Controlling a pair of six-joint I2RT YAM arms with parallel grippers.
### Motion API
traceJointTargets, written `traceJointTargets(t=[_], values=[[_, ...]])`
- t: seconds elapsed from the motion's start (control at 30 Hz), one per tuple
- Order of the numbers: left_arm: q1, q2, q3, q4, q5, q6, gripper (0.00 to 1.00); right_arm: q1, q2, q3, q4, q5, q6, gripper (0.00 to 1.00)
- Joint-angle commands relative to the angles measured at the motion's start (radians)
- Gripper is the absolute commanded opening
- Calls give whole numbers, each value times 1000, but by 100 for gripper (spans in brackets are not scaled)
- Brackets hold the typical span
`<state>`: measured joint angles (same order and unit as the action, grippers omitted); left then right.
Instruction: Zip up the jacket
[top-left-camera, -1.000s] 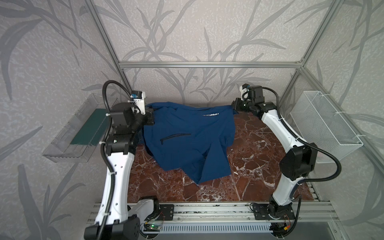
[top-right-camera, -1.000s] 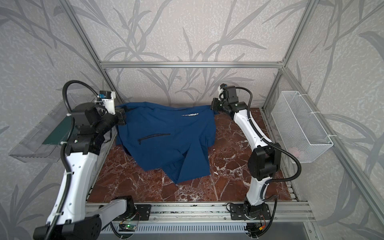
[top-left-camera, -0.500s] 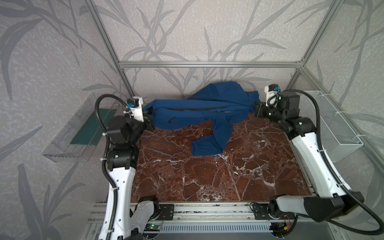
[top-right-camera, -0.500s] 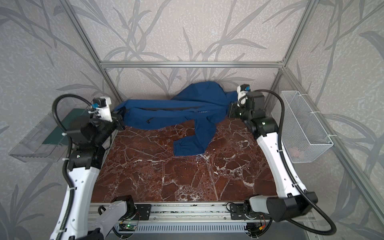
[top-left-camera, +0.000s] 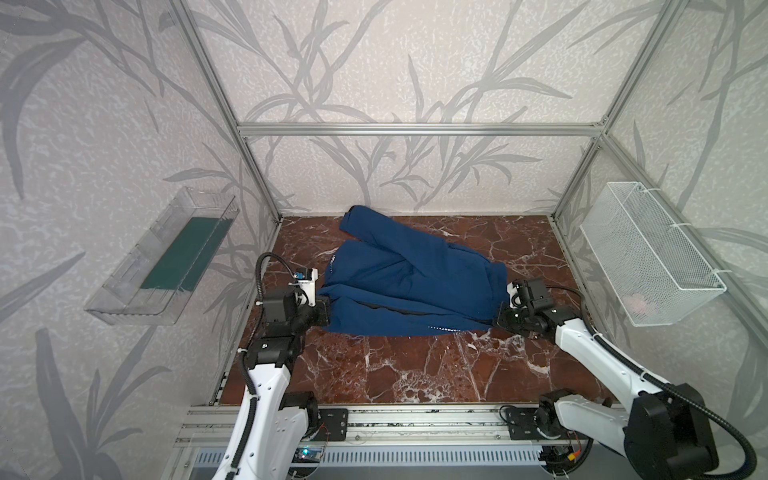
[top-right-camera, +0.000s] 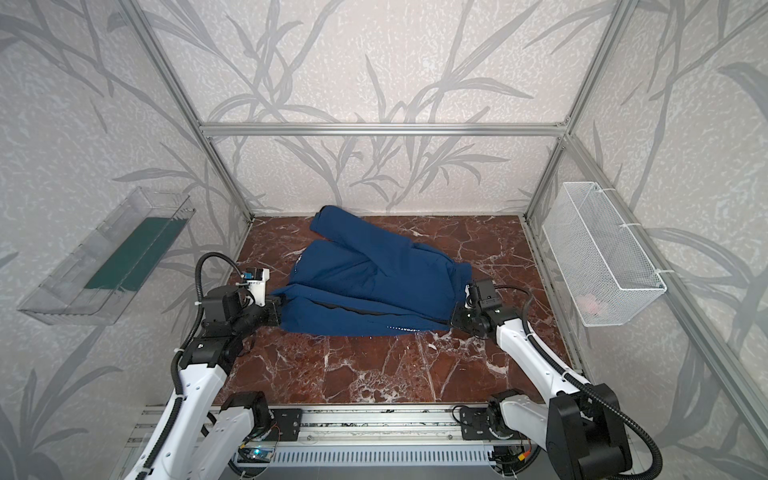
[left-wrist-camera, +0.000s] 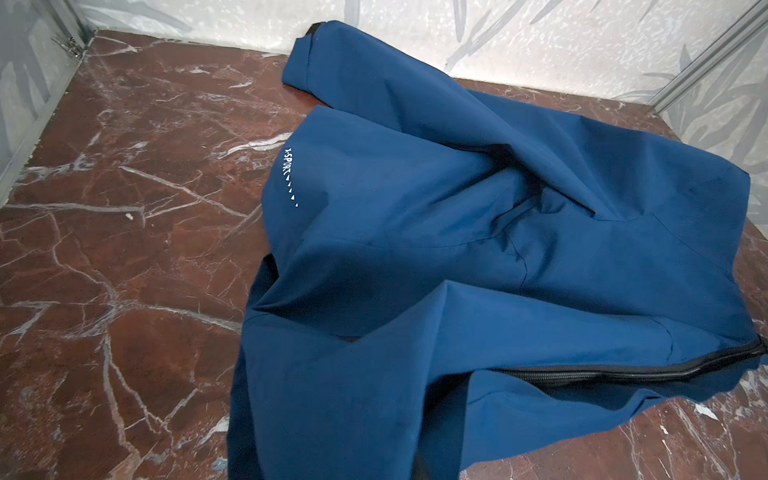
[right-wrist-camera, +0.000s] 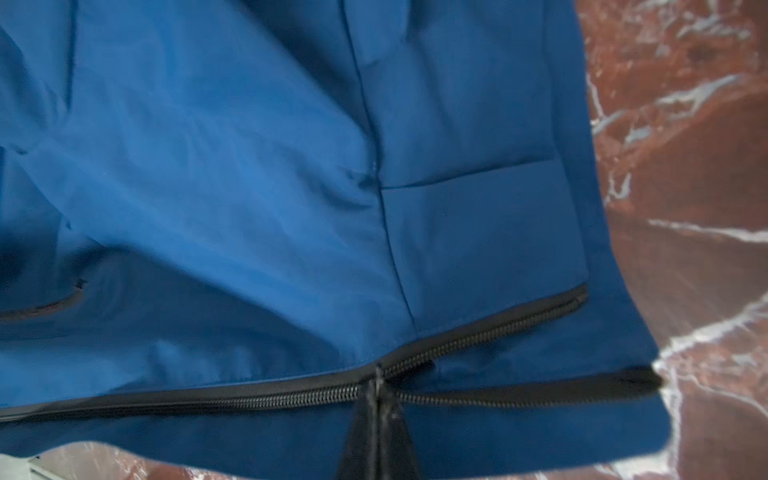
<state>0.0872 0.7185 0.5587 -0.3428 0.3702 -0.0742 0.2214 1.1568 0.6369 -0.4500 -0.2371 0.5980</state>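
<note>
The jacket (top-left-camera: 407, 282) (top-right-camera: 374, 286) lies crumpled on the table (top-left-camera: 415, 374), in the centre of both top views. One sleeve (top-left-camera: 361, 224) runs up toward the rear wall at upper centre. The lower edge of the garment stretches in a near-straight line between the two arms.

Left fingers (top-left-camera: 325, 311) (top-right-camera: 276, 309): positioned at the left end of the garment, centre-left of both top views, and in contact with the fabric edge. They are clenched on the jacket. The left wrist view does not show them; there the jacket (left-wrist-camera: 457, 270) fills the centre and right of the frame and runs off the bottom edge.

Right fingers (top-left-camera: 497, 321) (top-right-camera: 454, 320): positioned at the right end of the garment, centre-right of both top views. In the right wrist view the right fingers (right-wrist-camera: 376, 436) enter at bottom centre, pressed together on the black zipper (right-wrist-camera: 208, 401) at the point where its two tapes meet. Left of that point the zipper is not joined; right of it the tapes diverge.

White lettering (top-left-camera: 444, 329) (left-wrist-camera: 286, 160) appears near the lower edge, close to the right fingers, and again on the left side of the garment.
</note>
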Motion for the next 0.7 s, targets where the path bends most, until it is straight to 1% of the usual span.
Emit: traceJointTargets(t=[0.0,0.1,0.2,0.23,0.27,0.33,0.37,0.47,0.53,0.57,0.67], values=[[6,-32,-36,31,-94,-42,0,-4,53,16,4,-53,5,0],[8,-59,-51,2,-193,-49,0,-5,49,12,14,2,13,0],[12,-91,-59,-24,-290,-67,0,-9,8,-14,21,127,32,0],[17,-94,-60,-28,-305,-68,0,-12,-3,-24,25,158,64,0],[27,-91,-59,-33,-322,-71,0,-17,-14,-35,29,195,72,0],[56,-69,-53,-45,-327,-74,0,-35,-26,-59,45,252,74,0],[73,-55,-48,-47,-327,-72,0,-57,-29,-71,52,261,73,0],[104,-36,-39,-42,-305,-68,0,-122,-37,-86,67,243,47,0],[105,-32,-37,-20,-278,-80,0,-135,-37,-77,64,233,45,0],[105,-27,-36,-16,-271,-90,0,-136,-35,-68,53,241,16,0],[105,-20,-36,-14,-243,-97,0,-145,-35,-57,31,271,22,0]])
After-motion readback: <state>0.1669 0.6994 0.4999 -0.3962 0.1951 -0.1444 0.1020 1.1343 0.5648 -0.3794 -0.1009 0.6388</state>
